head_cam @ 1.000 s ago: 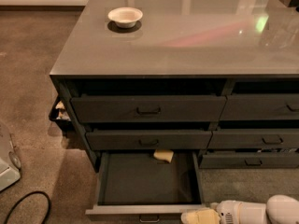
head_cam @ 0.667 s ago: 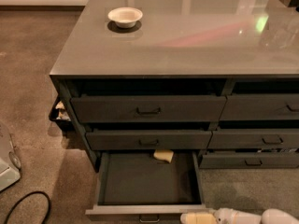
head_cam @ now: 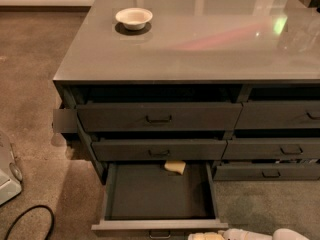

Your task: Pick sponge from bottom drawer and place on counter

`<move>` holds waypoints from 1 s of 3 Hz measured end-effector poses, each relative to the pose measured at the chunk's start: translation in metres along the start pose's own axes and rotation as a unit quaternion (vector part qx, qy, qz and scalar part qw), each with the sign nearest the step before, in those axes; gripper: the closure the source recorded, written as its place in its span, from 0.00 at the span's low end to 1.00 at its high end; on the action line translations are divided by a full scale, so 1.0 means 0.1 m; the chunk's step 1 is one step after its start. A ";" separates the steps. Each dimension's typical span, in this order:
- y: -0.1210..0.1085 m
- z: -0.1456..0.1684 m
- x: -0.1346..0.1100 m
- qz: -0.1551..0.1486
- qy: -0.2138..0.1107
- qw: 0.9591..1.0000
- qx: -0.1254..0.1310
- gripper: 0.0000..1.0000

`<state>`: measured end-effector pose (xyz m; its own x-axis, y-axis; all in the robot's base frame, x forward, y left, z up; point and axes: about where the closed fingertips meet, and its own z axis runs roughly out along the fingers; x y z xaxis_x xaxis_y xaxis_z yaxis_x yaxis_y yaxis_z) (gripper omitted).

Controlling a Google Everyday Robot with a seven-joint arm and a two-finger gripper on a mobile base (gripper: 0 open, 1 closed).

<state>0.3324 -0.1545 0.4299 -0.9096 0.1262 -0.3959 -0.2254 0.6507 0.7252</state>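
A wide grey bench [head_cam: 200, 49] tops a dark cabinet of drawers, seen from above and in front. The bottom drawer [head_cam: 155, 196] of the left column is pulled fully open towards the viewer. Its dark floor is bare except for one item at the back. The other drawers, above it and to its right, are shut or only slightly ajar.

The robot's pale arm [head_cam: 282, 234] shows only as a sliver at the lower edge, just right of the bottom drawer's front. A second ago much more of it was in view at that front panel. It has since dropped lower, so it is now nearly out of sight.

A white bowl [head_cam: 133, 18] sits on the bench, far behind the bottom drawer and slightly left.

The sponge [head_cam: 175, 167], small and pale yellow, lies at the back of the bottom drawer, right of centre, partly tucked under the drawer above. It has not moved.

The gripper [head_cam: 202, 237] is just in front of the bottom drawer's front panel, right of its handle, well apart from the sponge. Whether it is apart or together cannot be told.

Judging from this, the drawer is open and the reach for the sponge has not yet begun.
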 end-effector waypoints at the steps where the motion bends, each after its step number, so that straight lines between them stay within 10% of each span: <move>1: 0.07 0.01 0.02 -0.014 -0.003 1.000 -0.022 0.00; 3: 0.14 0.80 -0.53 -0.083 -0.061 0.987 -0.125 0.00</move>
<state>0.4059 -0.0923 0.4158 -0.8071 0.1332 -0.5752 -0.4607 0.4671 0.7547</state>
